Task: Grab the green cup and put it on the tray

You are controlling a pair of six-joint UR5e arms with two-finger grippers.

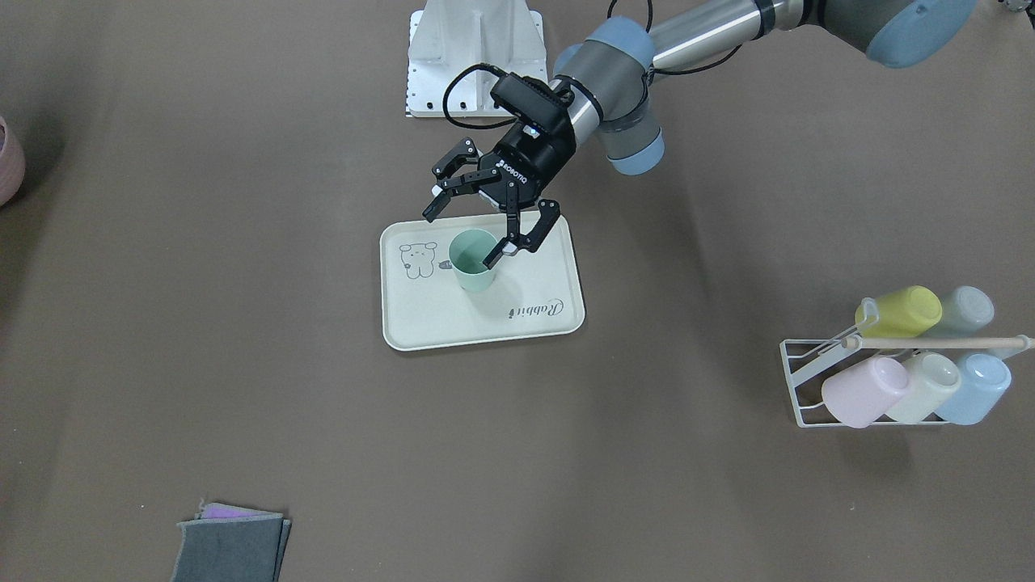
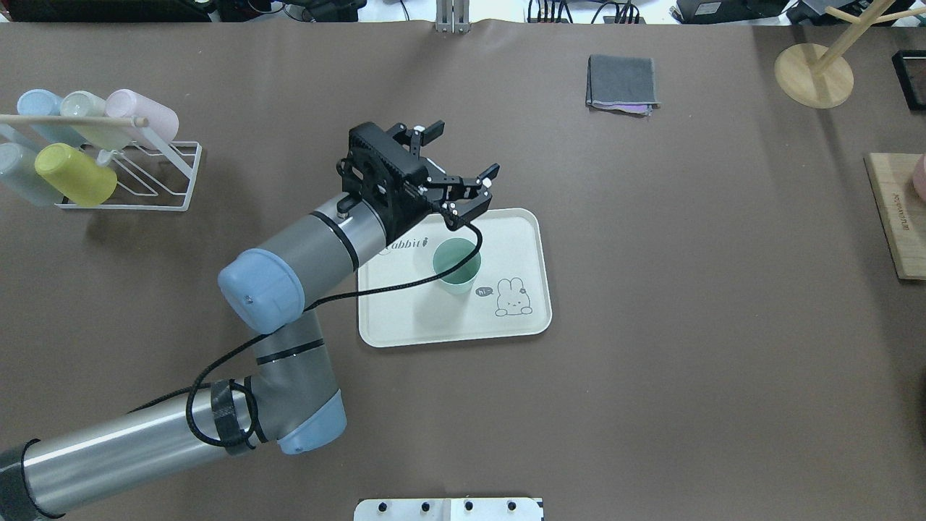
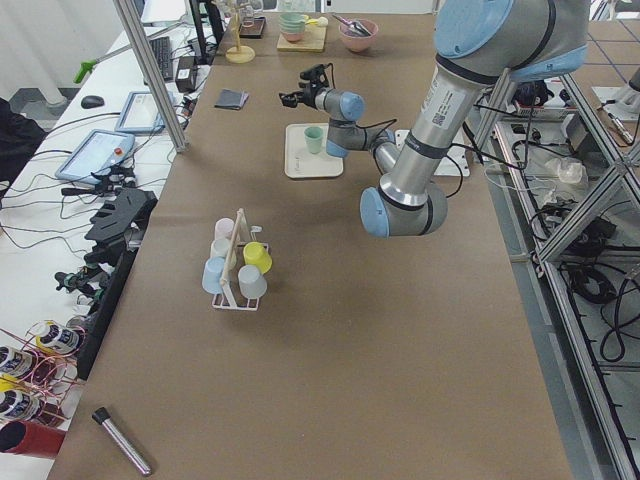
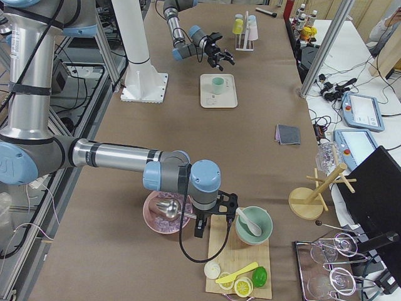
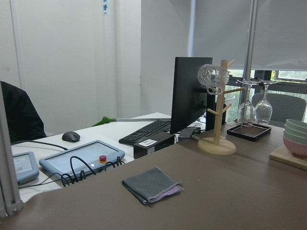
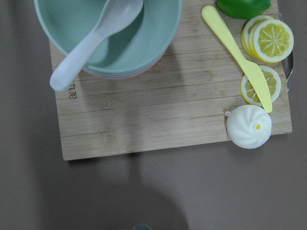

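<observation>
**Green cup on tray, left pincer spread above it – placement looked done**

Progress: the green cup (image 1: 473, 260) stood upright, mouth up, on the tray (image 1: 437, 327), roughly mid-tray and just beside the small cartoon drawing. It sat fully inside the rim, not tilted. Nothing gripped it. Judged from that, both pick and place were complete. The only thing left, if anything, was to lift the arm clear of the tray without knocking the cup.

Left arm pose: it reached in over the worktop (image 1: 242, 364) with the wrist bent, and the tool was angled down and forward toward the tray's far edge as seen from the robot's side. The left pincer (image 1: 461, 238) was spread wide and held nothing. In the front-facing view one fingertip overlapped the cup's rim. The overhead and left side views put the pincer higher and past the cup, so it was most likely apart from it, though contact could not be ruled out for certain.

Right arm: it was well apart, at the other end of the worktop. The right pincer (image 4: 213, 221) hung over a wooden board (image 6: 168, 115) with a bowl on it. It was spread, though its fingers did not show in its own wrist view.

Other pastel cups lay in the wire rack (image 1: 808, 388), well apart from the tray.
</observation>
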